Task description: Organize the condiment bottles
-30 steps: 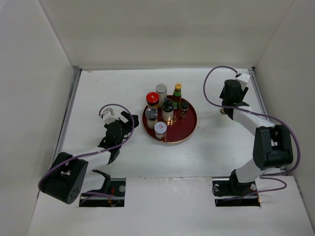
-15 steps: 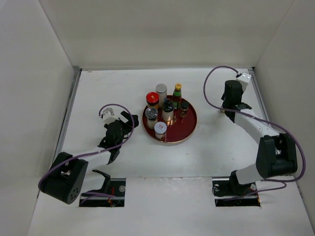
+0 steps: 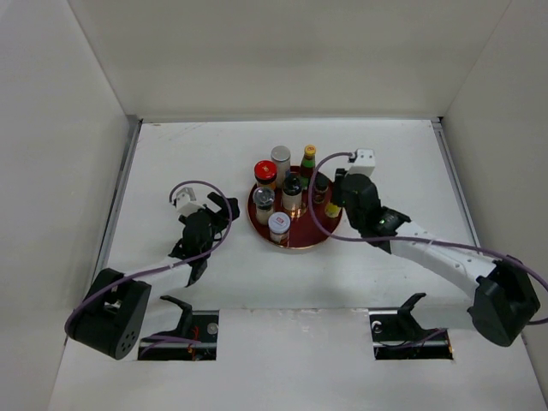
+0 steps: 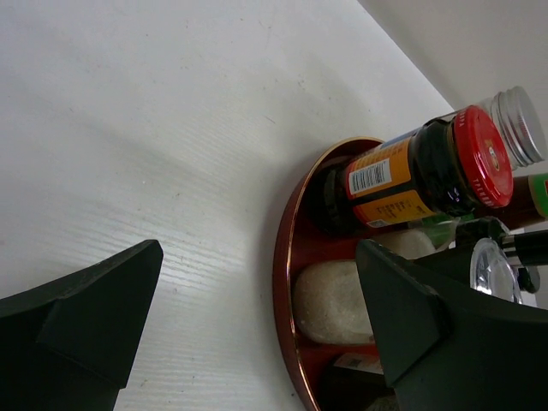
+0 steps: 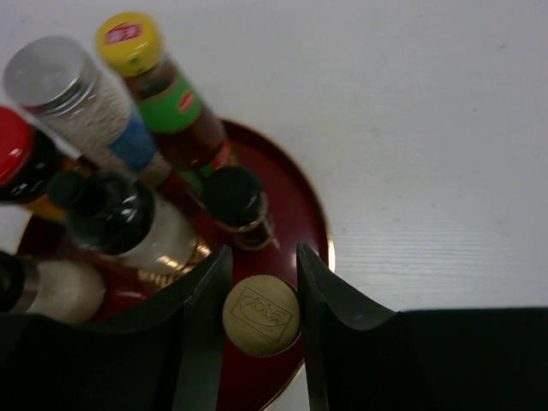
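Dark-red lacquered round tray sits mid-table with the bottles bunched on it, all standing. Right gripper is over the tray's right side, fingers closed partway against both sides of a small bottle with a ribbed dull-gold cap. That bottle's body is hidden under the cap, so can't tell if it rests on the tray or hangs above it. Right wrist view, just past it: short dark-capped bottle, then tall brown sauce bottle with yellow cap and green label. Left of that is a silver-capped shaker with white contents. Nearer the camera is a black-capped bottle with pale body, and a red-capped dark jar shows at the frame's left edge. Top view adds two on the tray's near-left part: clear shaker with silver top and white-capped jar with a red mark on the lid. Left gripper is left of the tray, near its rim but apart from it. Its jaws are spread wide with nothing between them, just bare white table, the tray rim and some of the tray's items beyond it in the gap.
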Available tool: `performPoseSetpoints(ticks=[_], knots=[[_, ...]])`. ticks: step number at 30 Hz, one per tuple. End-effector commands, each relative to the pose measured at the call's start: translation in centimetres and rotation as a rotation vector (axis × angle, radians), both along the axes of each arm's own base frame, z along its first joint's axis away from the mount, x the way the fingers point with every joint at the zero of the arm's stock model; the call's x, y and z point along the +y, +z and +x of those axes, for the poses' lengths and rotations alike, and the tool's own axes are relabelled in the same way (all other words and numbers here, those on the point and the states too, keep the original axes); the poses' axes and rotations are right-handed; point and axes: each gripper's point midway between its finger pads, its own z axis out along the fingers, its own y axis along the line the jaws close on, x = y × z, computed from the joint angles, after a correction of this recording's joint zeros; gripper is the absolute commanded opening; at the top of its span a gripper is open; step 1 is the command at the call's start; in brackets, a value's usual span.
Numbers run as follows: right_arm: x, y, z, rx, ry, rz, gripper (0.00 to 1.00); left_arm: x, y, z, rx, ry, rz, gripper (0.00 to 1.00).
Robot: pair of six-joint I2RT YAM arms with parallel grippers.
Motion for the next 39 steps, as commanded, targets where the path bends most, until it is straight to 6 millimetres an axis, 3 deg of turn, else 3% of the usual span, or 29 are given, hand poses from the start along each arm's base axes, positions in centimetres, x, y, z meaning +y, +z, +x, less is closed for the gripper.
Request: performPoseSetpoints(ticks=[1,6,13,15,19,23,27,29,34,39], knots=[[3.9,3.8,0.2,-0.106,0.059,0.104,0.38,0.5,1.8,0.4,-0.058,0.028,-0.017,1.0],[8.5,1.9,0.3,-0.093,0.152,0.1,0.38,0.8,1.8,0.5,-0.055,0.036,-0.011,1.0],[10.2,-0.8,0.0,-0.068,0.191,0.066,0.43,1.5,2.3,0.4,-0.075,0.071,-0.01,1.0],[10.1,-0.7,-0.3,-0.074,0.194,0.065,0.58,1.4,2.6,0.4,-0.084,0.071,-0.013,1.0],[9.2,1.6,-1.2,-0.117,0.195,0.108,1.0,1.6,2.3,0.6,-0.072,0.092,0.004,1.0],[6.8,3.8,-2.4,-0.175,0.16,0.166,1.0,2.0,1.2,1.1,-0.01,0.119,0.041,1.0],[1.6,4.2,-3.3,-0.24,0.014,0.287,1.0,2.3,0.3,1.8,0.075,0.148,0.092,1.0],[-1.4,3.4,-3.8,-0.264,-0.073,0.369,1.0,2.4,-0.3,1.9,0.121,0.158,0.118,1.0],[-8.4,-1.0,-4.4,-0.252,-0.299,0.534,1.0,2.5,0.2,2.0,0.145,0.17,0.135,1.0],[-9.6,-4.1,-3.8,-0.17,-0.34,0.673,1.0,2.3,1.2,2.0,0.14,0.172,0.138,1.0]])
